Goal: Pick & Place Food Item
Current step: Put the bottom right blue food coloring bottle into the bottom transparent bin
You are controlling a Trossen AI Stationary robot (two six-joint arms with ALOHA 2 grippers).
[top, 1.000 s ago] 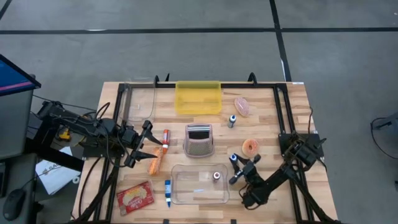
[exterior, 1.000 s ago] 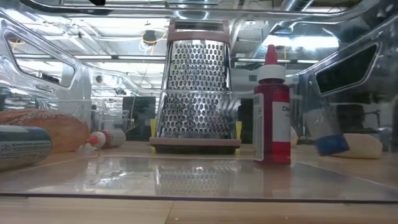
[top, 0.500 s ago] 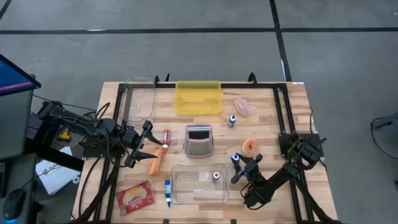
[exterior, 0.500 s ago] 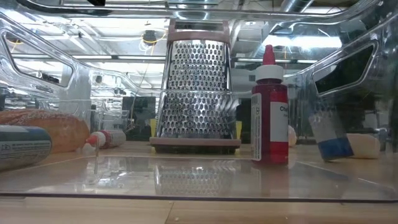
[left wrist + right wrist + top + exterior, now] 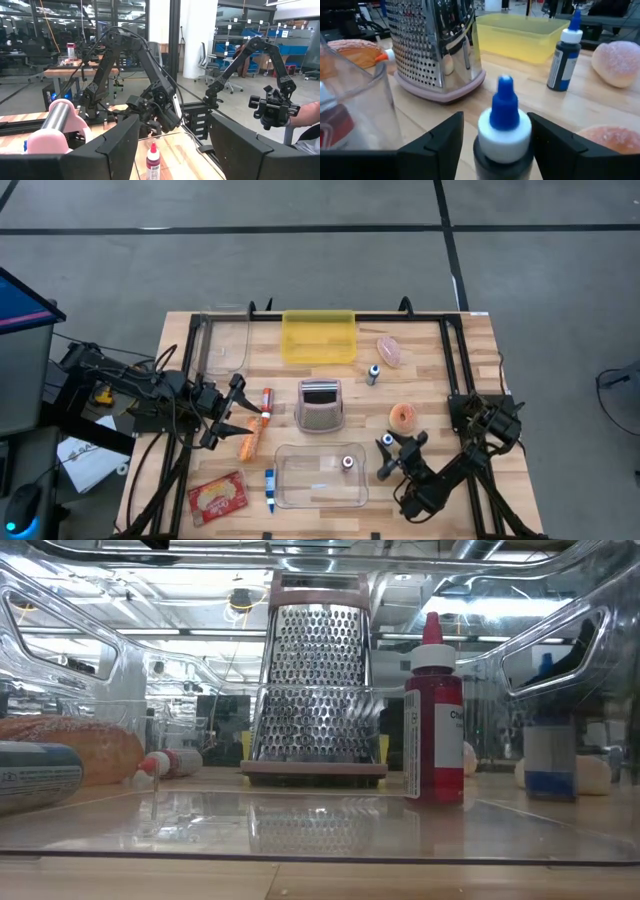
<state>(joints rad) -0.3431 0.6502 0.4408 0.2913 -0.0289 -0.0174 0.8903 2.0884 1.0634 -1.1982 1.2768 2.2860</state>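
Red-capped bottle [image 5: 348, 463] standing inside the clear tray [image 5: 300, 500]. Right pincer [image 5: 398, 455] spread apart around a blue-capped bottle [image 5: 504, 125] upright on the worktop [image 5: 430, 370] beside that tray, apparently just released. Left pincer [image 5: 232, 412] parted, empty, waiting near the bread [image 5: 250, 440]. More items probably left.

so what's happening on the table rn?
The right gripper sits at the blue-capped bottle standing upright on the table just right of the clear bin; its fingers flank the bottle with gaps on both sides, so it is not gripped. A small red bottle already stands inside the bin. The left gripper waits open by the bread roll, holding nothing.
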